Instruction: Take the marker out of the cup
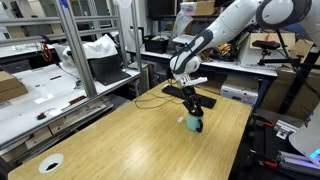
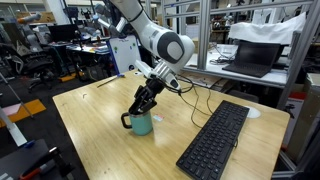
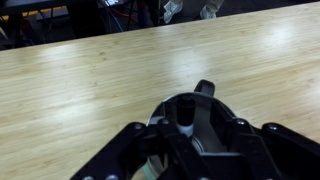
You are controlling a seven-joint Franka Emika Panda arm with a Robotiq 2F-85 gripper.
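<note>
The teal-green cup (image 1: 195, 124) stands on the wooden table in both exterior views (image 2: 141, 124), its handle to one side. In the wrist view I look down at a slant into the cup (image 3: 205, 90). The marker (image 3: 185, 112) stands inside it, with a dark body and a white band. My gripper (image 3: 190, 138) points down at a slant over the cup's mouth, fingers either side of the marker with a gap showing, so it looks open. In both exterior views the gripper (image 1: 192, 112) (image 2: 144, 106) hides the marker.
A long black keyboard (image 2: 215, 140) lies on the table beside the cup, and it shows behind the gripper in an exterior view (image 1: 190, 96). A white round disc (image 1: 50, 163) lies near a table corner. Shelves, cables and desks surround the table.
</note>
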